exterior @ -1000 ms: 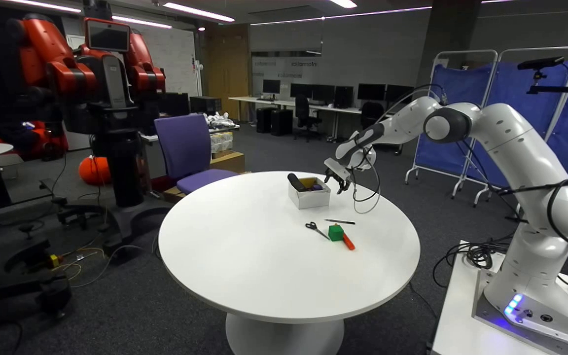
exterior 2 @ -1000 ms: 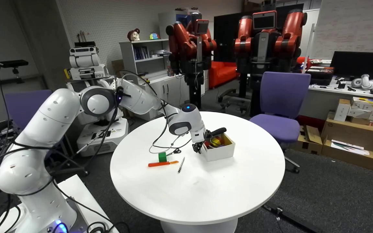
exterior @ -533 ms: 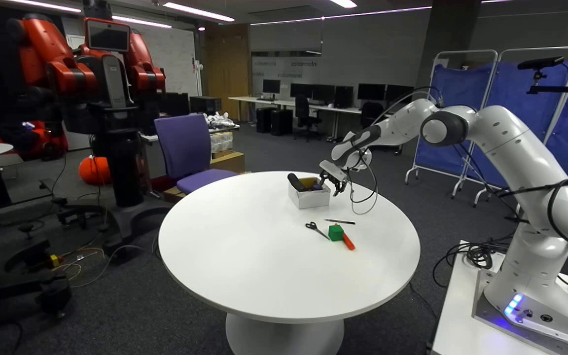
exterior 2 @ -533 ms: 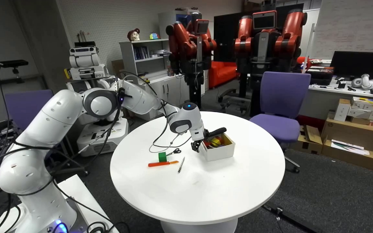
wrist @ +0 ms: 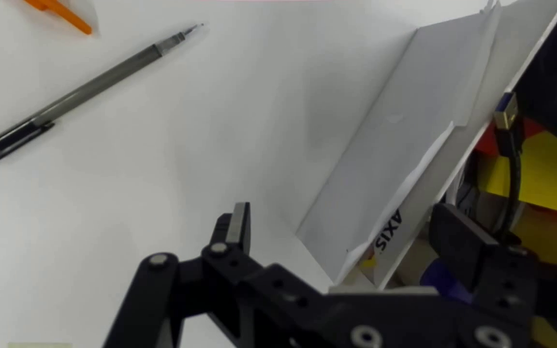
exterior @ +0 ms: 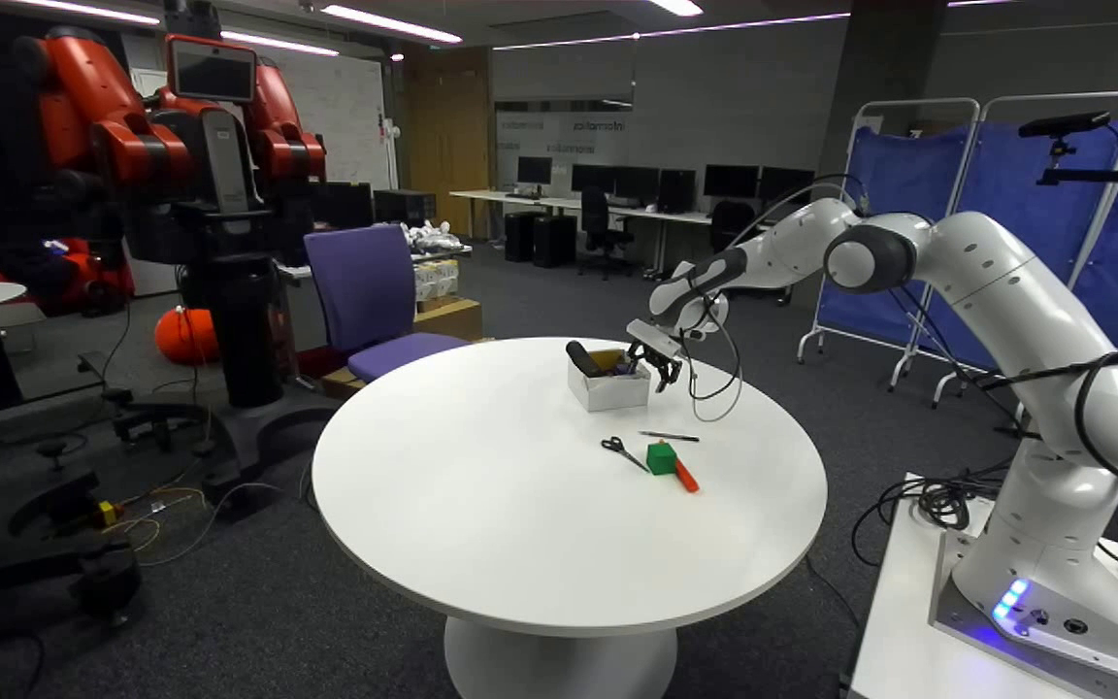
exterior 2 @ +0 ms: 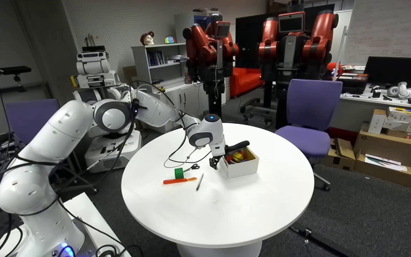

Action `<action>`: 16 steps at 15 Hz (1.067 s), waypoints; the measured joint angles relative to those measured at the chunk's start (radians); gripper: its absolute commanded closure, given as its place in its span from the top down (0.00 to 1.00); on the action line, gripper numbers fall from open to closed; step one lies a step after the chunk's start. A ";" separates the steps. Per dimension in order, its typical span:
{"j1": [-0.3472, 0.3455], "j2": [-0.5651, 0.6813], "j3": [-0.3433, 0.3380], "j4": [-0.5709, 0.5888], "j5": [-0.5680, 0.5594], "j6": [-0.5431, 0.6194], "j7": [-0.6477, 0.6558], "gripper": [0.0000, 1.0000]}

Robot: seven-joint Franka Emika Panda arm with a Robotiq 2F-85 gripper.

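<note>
My gripper [wrist: 341, 217] is open, with one side wall of a white box [wrist: 380, 135] between its fingers. The left finger [wrist: 238, 224] is outside the box, above the table; the right finger [wrist: 462, 237] is over the box's inside. Nothing is held. The box holds a yellow block [wrist: 544, 169], a purple item [wrist: 445, 280], a black cable [wrist: 514, 183] with a USB plug and a large black object [wrist: 556, 82] that sticks out over the rim. In both exterior views the gripper [exterior: 649, 372] is at the box's edge [exterior 2: 243, 169]. Whether the fingers touch the wall, I cannot tell.
A pen [wrist: 99, 89] lies near the box. Scissors [exterior: 622, 449], a green block [exterior: 661, 458] and an orange-red tool [exterior 2: 175, 181] lie on the round white table [exterior: 481, 544]. A cable loop [exterior: 714, 417] hangs from the wrist. A purple chair [exterior 2: 307, 139] stands beside the table.
The gripper has moved a short way toward the box and slightly down, bringing one finger over its edge. The jaws look open throughout. The box and the table items have not moved.
</note>
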 measured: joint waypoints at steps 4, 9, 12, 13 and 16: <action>-0.017 0.017 0.000 0.027 0.000 -0.013 0.000 1.00; -0.031 0.022 -0.001 0.046 0.000 -0.014 0.000 0.60; -0.032 0.022 -0.001 0.046 0.000 -0.015 0.000 0.37; -0.032 0.022 -0.001 0.046 0.000 -0.015 0.000 0.29; -0.032 0.022 -0.001 0.056 0.000 -0.015 0.000 0.05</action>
